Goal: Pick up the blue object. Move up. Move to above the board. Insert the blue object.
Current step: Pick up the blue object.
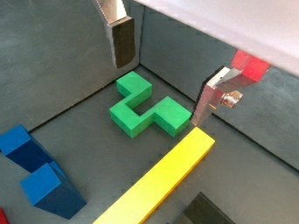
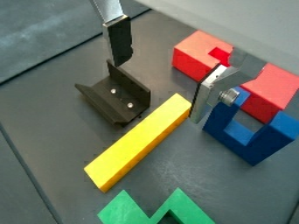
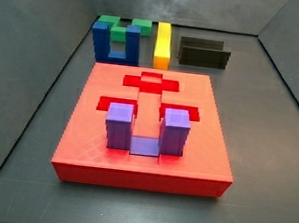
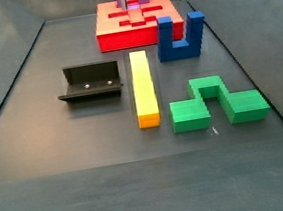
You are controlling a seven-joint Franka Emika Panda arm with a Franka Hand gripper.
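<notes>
The blue object [image 4: 181, 36] is a dark blue U-shaped block standing upright on the floor beside the red board [image 4: 135, 22]. It also shows in both wrist views [image 1: 35, 171] [image 2: 249, 131] and in a side view [image 3: 113, 39]. The board [image 3: 144, 123] has a cross-shaped recess. My gripper [image 1: 160, 96] [image 2: 159, 93] hangs open and empty well above the floor. It is over the ground between the green block, the yellow bar and the blue object, and touches nothing. Its fingers [image 1: 118, 39] [image 2: 212, 94] stand wide apart.
A purple U-shaped block [image 3: 144, 128] stands on the board. A green block [image 4: 216, 104] [image 1: 146, 109], a long yellow bar [image 4: 142, 85] [image 2: 138, 140] and the black fixture [image 4: 89, 82] [image 2: 114, 96] lie on the grey floor. Grey walls enclose the floor.
</notes>
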